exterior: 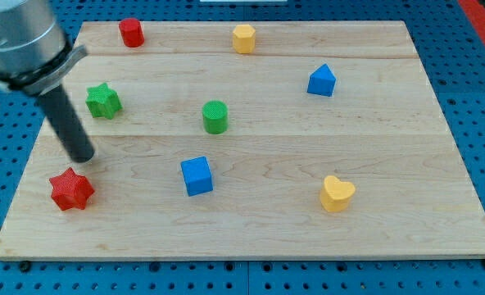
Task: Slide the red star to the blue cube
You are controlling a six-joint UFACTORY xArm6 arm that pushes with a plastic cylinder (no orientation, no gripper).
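Camera view: wooden board (251,229) carries eight blocks; no containers are present. Red star (71,189) lies flat near the view's bottom left, a ridged multi-pointed shape. My tip (84,157) stands just above it toward the view's top, close, contact not discernible. No pincer is fitted; the rod holds nothing. Blue cube (197,175) sits to the star's right, well apart.

On my screen the worktop (373,238) is pale striped wood over a blue perforated base (472,49). I see a red star (70,189), red cylinder (131,32), blue cube (197,175), blue triangular block (322,81), green star (103,101), green cylinder (215,116), yellow heart (337,193), yellow hexagonal block (243,38), and my dark tip (84,157).
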